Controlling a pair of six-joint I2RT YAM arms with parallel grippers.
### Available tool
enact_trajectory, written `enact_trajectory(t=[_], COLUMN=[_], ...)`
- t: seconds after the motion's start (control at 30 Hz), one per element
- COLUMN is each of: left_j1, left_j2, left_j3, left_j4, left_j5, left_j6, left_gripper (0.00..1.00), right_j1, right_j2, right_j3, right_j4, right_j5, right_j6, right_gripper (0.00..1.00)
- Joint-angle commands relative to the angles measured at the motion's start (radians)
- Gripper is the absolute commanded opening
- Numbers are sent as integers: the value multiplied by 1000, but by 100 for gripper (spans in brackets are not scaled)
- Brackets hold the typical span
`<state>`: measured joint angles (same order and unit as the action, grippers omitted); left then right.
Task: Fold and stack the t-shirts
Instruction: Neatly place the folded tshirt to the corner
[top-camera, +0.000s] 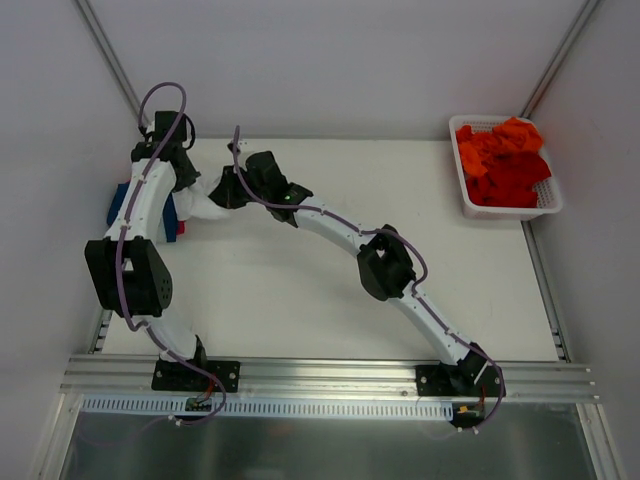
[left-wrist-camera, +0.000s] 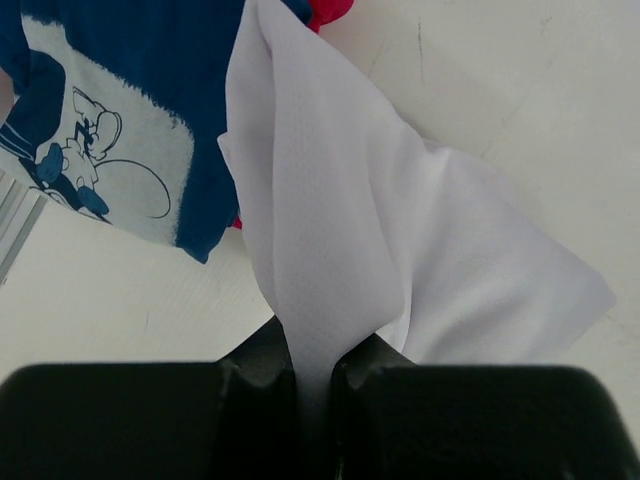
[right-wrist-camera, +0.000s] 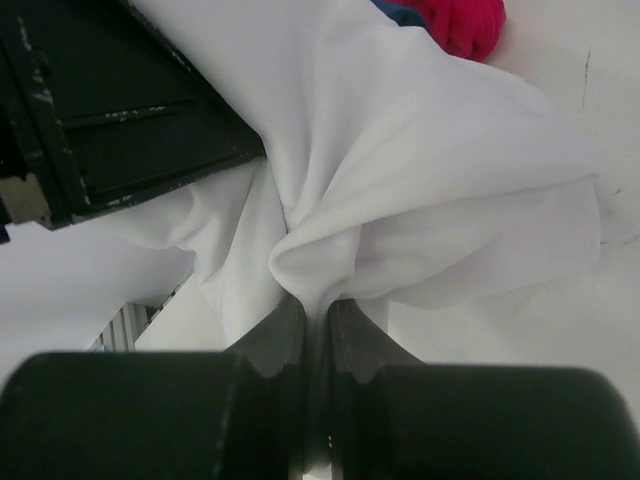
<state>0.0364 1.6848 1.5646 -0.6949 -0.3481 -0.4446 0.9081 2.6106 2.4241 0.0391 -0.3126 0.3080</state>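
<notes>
Left fingers (left-wrist-camera: 262, 375) were pressed together on a fold of the white t-shirt (left-wrist-camera: 400, 250). The cloth was pinched between them and fanned out from there toward the surface (left-wrist-camera: 520, 90). Right fingers (right-wrist-camera: 272, 345) were clamped the same way on a bunched fold of the same white t-shirt.

Both wrists sat close together at the far-left part of the surface. The white shirt was slung between them, gathered at each pinch point, with its loose part draping onto the surface. The black housing of the left arm (right-wrist-camera: 120, 120) showed in the right wrist view, right against the cloth.

The navy t-shirt (left-wrist-camera: 150, 60), white cartoon print facing up, lay at the left edge of the surface, just beside the white one. In the left wrist view the white cloth overlapped it. The pink-red t-shirt (right-wrist-camera: 462, 22) peeked out past the white cloth, next to the navy one.

The orange and red t-shirts (top-camera: 505, 165) were heaped unfolded in the white lattice basket (top-camera: 510, 210) at the far-right corner, well apart from both arms.
</notes>
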Motion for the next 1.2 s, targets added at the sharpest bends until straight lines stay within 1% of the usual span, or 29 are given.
enact_trajectory(t=[0.0, 0.1, 0.3, 0.33, 0.37, 0.4, 0.43, 0.5, 0.53, 0.6, 0.63, 0.7, 0.73, 0.77, 0.83, 0.87, 0.97, 1.13, 1.17], left_j1=[69, 95, 132, 140, 149, 160, 183, 207, 233, 270, 320, 356, 371, 385, 384, 382, 381, 361, 350], left_j2=[32, 49, 50, 52, 53, 55, 53, 46, 32, -11, -19, -27, -27, -16, 12, 25, 58, 46, 41], left_j3=[135, 204, 215, 215, 216, 218, 218, 215, 203, 166, 164, 131, 112, 82, 48, 19, -6, 2, 6], left_j4=[107, 75, 57, 51, 48, 37, 28, -1, -2, 3, 3, 3, 3, 5, 3, 3, -3, -3, -5], left_j5=[-81, -65, -63, -66, -71, -100, -133, -227, -262, -284, -238, -217, -156, -132, -91, -82, -31, 4, 33], left_j6=[67, 75, 64, 61, 57, 49, 44, 43, 41, 47, 52, 44, 38, 27, 21, 18, 24, 40, 40], left_gripper=[0, 0, 0, 0, 0, 0, 0, 0, 0, 0, 0, 0, 0, 0, 0, 0, 0, 0, 0], right_j1=[6, 6, 6, 6, 6, 3, 0, -2, -2, 5, 6, 14, 17, 23, 31, 38, 49, 69, 75], right_j2=[-3, 22, 49, 49, 49, 51, 48, 29, 0, -35, -49, -78, -89, -116, -156, -202, -268, -322, -325], right_j3=[30, 43, 49, 47, 46, 43, 26, -12, -75, -144, -172, -227, -243, -287, -354, -426, -526, -594, -597], right_j4=[-47, -7, 22, 21, 19, 18, 27, 53, 70, 102, 107, 111, 111, 113, 143, 150, 176, 203, 199], right_j5=[-77, -91, -137, -141, -146, -161, -167, -192, -201, -213, -221, -227, -232, -230, -229, -214, -204, -178, -171], right_j6=[16, 32, 66, 62, 62, 62, 66, 68, 65, 49, 46, 42, 39, 36, 22, 4, -12, -26, -29], right_gripper=[2, 3, 3, 12, 34, 70, 99, 99, 99, 99, 100, 99, 99, 100, 100, 100, 99, 99, 99])
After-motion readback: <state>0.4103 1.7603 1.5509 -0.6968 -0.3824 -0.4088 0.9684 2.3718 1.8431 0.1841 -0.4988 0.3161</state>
